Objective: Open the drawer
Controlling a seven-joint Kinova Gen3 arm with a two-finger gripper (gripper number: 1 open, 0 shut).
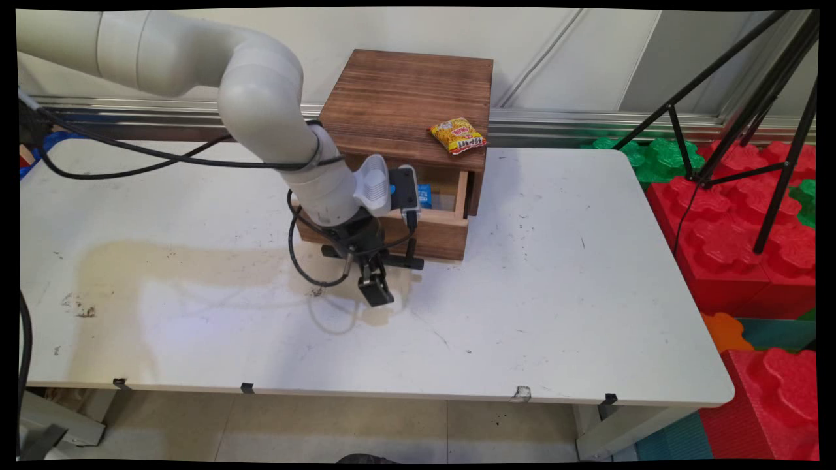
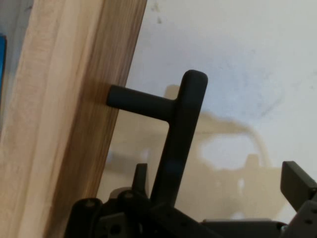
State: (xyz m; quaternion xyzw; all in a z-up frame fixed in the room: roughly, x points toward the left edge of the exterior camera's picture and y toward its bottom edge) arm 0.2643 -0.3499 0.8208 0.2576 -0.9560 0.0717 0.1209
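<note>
Dark brown grained wooden box (image 1: 411, 104) with paler drawer (image 1: 431, 225) and black handle (image 2: 173, 129); yellow-and-red snack packet (image 1: 458, 136); white, stained bench (image 1: 555, 294); black pincer (image 1: 375, 287); red and green blocks (image 1: 731, 222).

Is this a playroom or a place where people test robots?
Probably a robot testing room. A robot arm works at a white table with a wooden drawer box. A black camera tripod stands on red and green foam blocks, which look playful but seem like padding.
</note>
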